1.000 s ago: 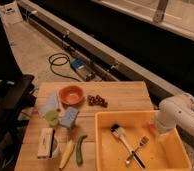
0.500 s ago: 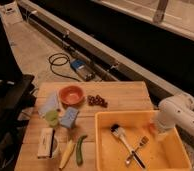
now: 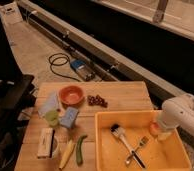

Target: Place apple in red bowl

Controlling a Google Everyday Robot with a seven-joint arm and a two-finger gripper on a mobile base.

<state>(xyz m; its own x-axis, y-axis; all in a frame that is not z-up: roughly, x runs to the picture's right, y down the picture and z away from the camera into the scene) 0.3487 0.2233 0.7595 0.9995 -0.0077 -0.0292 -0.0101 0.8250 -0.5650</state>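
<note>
The apple (image 3: 153,128) is a small orange-pink fruit at the right inner side of the yellow tub (image 3: 106,150). My gripper (image 3: 163,133) hangs from the white arm (image 3: 182,115) at the right and reaches down into the tub right beside the apple; I cannot tell whether it touches the fruit. The red bowl (image 3: 71,95) sits empty on the far left part of the wooden table (image 3: 125,95), well away from the gripper.
Dark red grapes (image 3: 96,101) lie right of the bowl. A brush (image 3: 120,134) and a fork (image 3: 138,148) lie in the tub. A green cup (image 3: 52,117), a blue sponge (image 3: 69,118), a banana (image 3: 66,153), a green vegetable (image 3: 80,149) and a white box (image 3: 45,142) crowd the table's left.
</note>
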